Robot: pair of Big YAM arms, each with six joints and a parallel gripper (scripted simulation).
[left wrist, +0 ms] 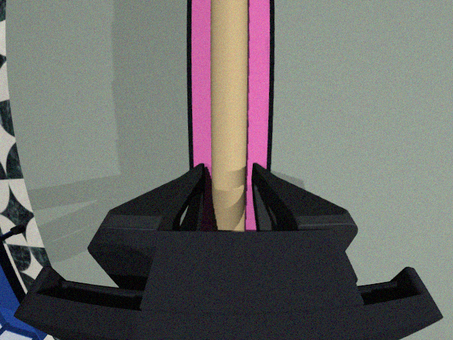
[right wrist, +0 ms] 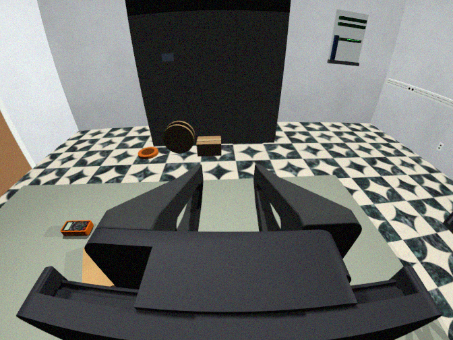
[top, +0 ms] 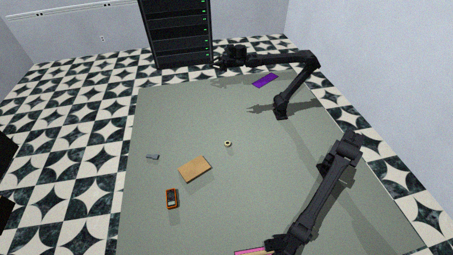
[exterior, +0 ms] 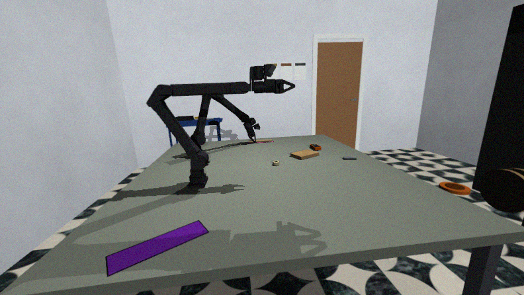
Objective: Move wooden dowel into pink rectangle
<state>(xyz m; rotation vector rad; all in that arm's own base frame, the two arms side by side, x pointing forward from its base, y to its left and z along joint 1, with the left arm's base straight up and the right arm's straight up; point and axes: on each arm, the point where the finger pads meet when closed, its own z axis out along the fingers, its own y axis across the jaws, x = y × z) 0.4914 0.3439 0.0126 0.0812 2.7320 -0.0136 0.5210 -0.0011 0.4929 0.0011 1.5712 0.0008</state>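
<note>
The pale wooden dowel lies lengthwise over the pink rectangle, with pink showing along both long sides in the left wrist view. Its far end is out of that view and its near end is hidden by the gripper. My left gripper is open and low, its fingers on either side of the dowel with a gap at each side. My right gripper is open and empty, high above the table. The purple rectangle holds nothing.
A brown block, an orange multimeter, a small grey piece and a cream ring stand on the table, all apart from the pink rectangle.
</note>
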